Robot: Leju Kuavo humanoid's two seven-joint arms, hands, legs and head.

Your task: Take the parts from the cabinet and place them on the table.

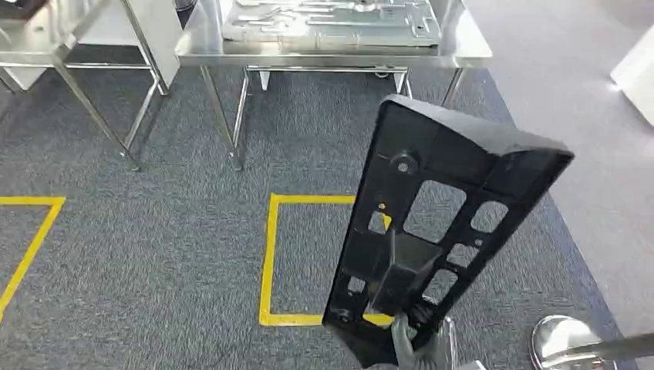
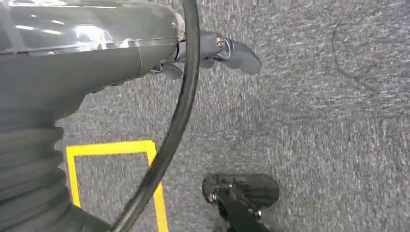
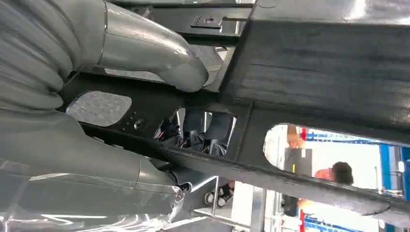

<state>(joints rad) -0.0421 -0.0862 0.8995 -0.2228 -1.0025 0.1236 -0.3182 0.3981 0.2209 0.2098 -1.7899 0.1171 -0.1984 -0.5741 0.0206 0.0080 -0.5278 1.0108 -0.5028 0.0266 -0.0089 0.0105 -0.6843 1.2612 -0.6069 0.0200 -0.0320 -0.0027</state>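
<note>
From the head camera I have the right hand (image 1: 420,343) low at the near edge, fingers wrapped around the bottom end of a long black plastic part (image 1: 439,231) — a flat moulded panel with several cut-out windows and a raised rim. The part stands nearly upright, leaning a little to the right, its top end reaching toward the far table. In the right wrist view the thumb (image 3: 169,63) presses on the panel's face while the darker fingers curl behind it through an opening, so the grip is firm. I can read no brand, label or writing on the part.

The steel table (image 1: 470,50) stands at the far side, well apart from the held panel, and a grey metal sheet part (image 1: 332,23) lies flat on it. A second steel frame table (image 1: 46,54) sits to the far left. On the grey carpet, a yellow tape square (image 1: 270,254) is marked just behind the panel, and another yellow tape line (image 1: 31,243) runs at the left.

The left hand (image 2: 212,53) hangs over the carpet — fingers curled in, holding nothing. A black cable (image 2: 176,121) crosses in front of it.
</note>
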